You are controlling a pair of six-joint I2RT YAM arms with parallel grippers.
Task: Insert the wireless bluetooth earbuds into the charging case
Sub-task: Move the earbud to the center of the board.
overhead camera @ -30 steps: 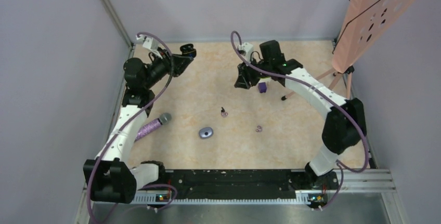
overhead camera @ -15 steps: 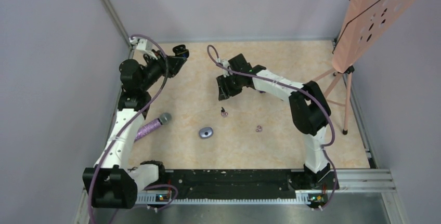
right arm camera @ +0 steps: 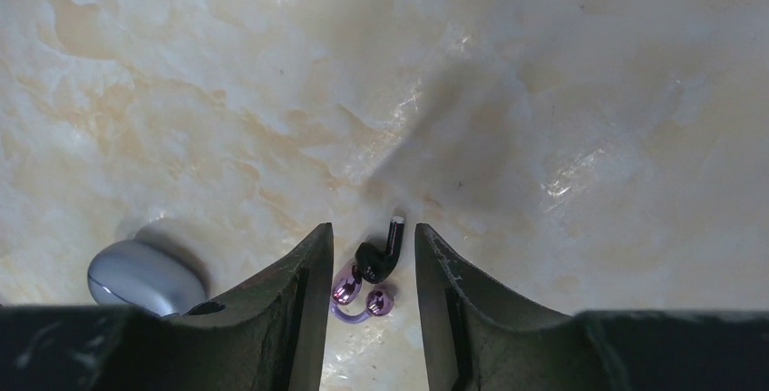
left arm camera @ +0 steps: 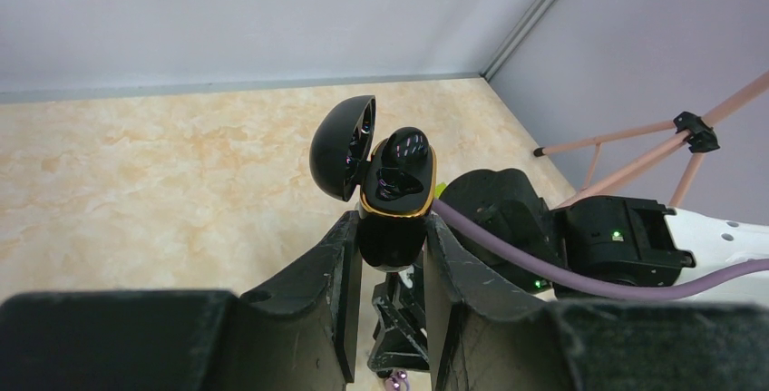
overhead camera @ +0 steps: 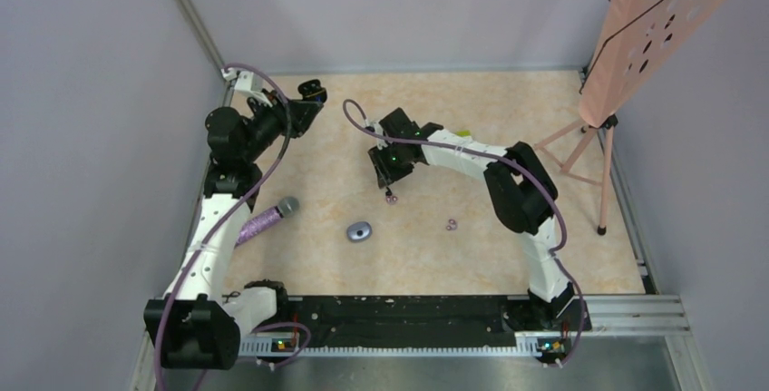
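Note:
My left gripper (left arm camera: 390, 224) is shut on the black charging case (left arm camera: 396, 187), held upright with its lid (left arm camera: 343, 148) open; both also show high at the back left in the top view (overhead camera: 311, 93). My right gripper (right arm camera: 372, 239) is open and low over the table, one finger on each side of a black earbud with a short stem (right arm camera: 381, 253). That earbud touches a purple ring-like piece (right arm camera: 359, 298). In the top view this pair (overhead camera: 391, 197) lies just below the right gripper (overhead camera: 388, 180). Another purple ring-like earbud (overhead camera: 451, 224) lies alone to the right.
A grey oval pebble-like object (overhead camera: 359, 231) lies near the middle and shows in the right wrist view (right arm camera: 145, 278). A purple microphone-like stick (overhead camera: 263, 219) lies at the left. A pink stand (overhead camera: 653, 28) rises at the back right. A bit of green (overhead camera: 463, 132) shows behind the right arm.
My right arm has swung left and come down from the back middle to over the black earbud. My left gripper has shifted slightly left with the case.

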